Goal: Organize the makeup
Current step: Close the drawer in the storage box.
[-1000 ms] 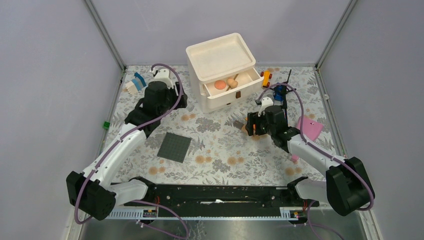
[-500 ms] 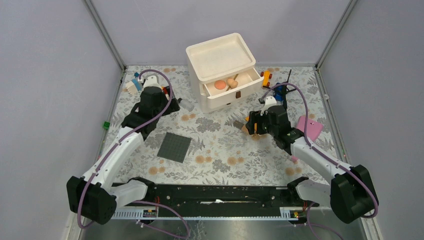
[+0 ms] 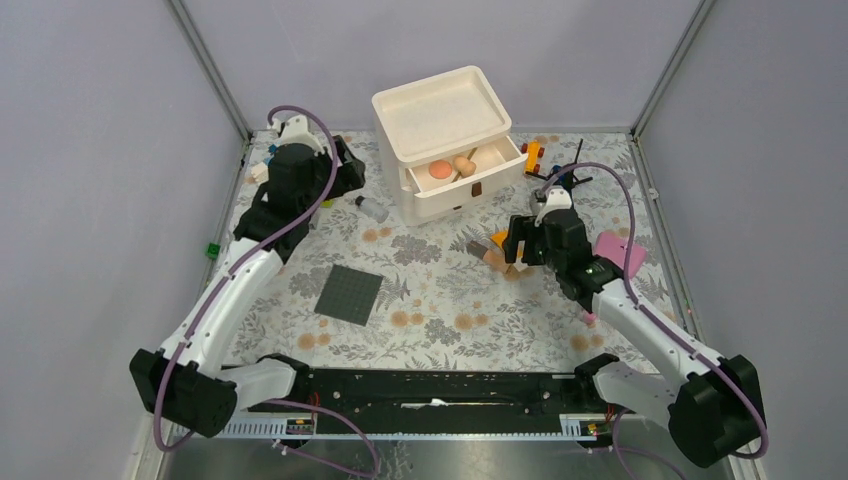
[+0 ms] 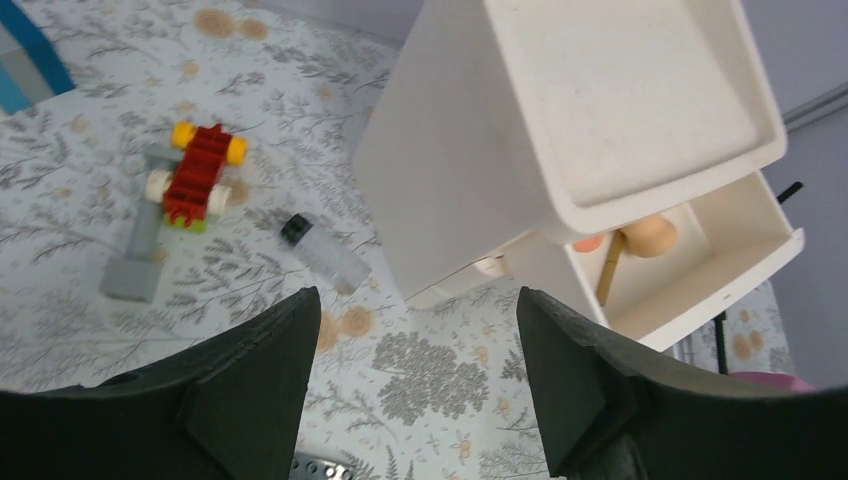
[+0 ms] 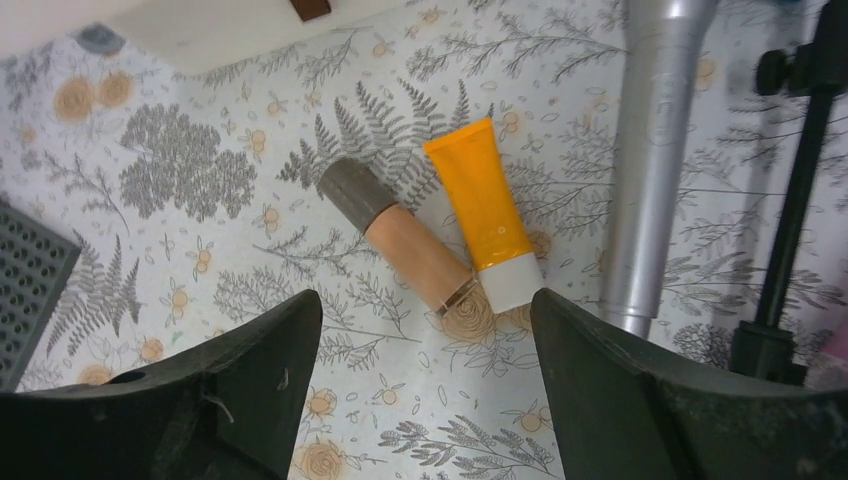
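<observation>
top external: fixed, high behind the arm bases, looking down and forward over the whole desk (image 3: pixel 440 290)
left wrist: raised, looks down past left tool (image 4: pixel 412 305) at drawer box (image 4: pixel 480 150), clear bottle (image 4: pixel 325 255)
right wrist: low, close, straight down past right tool (image 5: pixel 425 305) onto orange tube (image 5: pixel 485 215), beige tube (image 5: pixel 410 250)
shared: drawer box in all three; right wrist gets only its edge

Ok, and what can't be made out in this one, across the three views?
Silver-grey tube: right wrist view, top end cut off by the frame edge.
Pink disc: left wrist view, mostly hidden under the cabinet top.
Orange tube and beige tube: top view, partly covered by the right claw.
Thin black items at the far right: top view, too small to identify.
</observation>
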Tool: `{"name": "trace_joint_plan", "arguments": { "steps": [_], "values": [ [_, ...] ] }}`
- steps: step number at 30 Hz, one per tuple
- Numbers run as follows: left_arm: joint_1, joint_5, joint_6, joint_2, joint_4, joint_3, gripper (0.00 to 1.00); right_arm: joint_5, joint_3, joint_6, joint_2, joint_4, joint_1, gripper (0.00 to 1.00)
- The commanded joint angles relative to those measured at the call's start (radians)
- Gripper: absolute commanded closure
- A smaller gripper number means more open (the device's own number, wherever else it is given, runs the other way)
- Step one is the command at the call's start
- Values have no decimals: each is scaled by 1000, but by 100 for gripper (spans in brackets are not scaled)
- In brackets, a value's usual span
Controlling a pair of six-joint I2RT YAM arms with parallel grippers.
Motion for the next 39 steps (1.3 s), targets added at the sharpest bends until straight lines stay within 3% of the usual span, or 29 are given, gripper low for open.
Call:
{"name": "trace_joint_plan", "arguments": {
  "steps": [1, 7, 13, 21, 25, 29, 39],
  "values": [
    [-3, 108, -2, 71, 97, 124, 24, 116, 103, 41, -83, -74, -6, 16],
    [-176, 33, 102, 193, 83, 257, 25, 314, 208, 37, -152, -216, -22, 14],
    [-277, 0, 145, 247, 82, 290, 25, 367, 253, 43, -158, -319, -67, 13],
    [-307, -15, 126, 219, 97, 218, 25, 201, 223, 32, -192, -292, -71, 12],
    [-388, -44, 113, 253, 110, 199, 26, 115, 157, 32, -230, -194, -71, 12],
    [-450, -75, 123, 304, 142, 199, 26, 110, 141, 37, -217, -165, -71, 12],
    [-460, -39, 146, 400, 170, 320, 25, 100, 134, 85, -127, -146, -71, 11]
  ]
}}
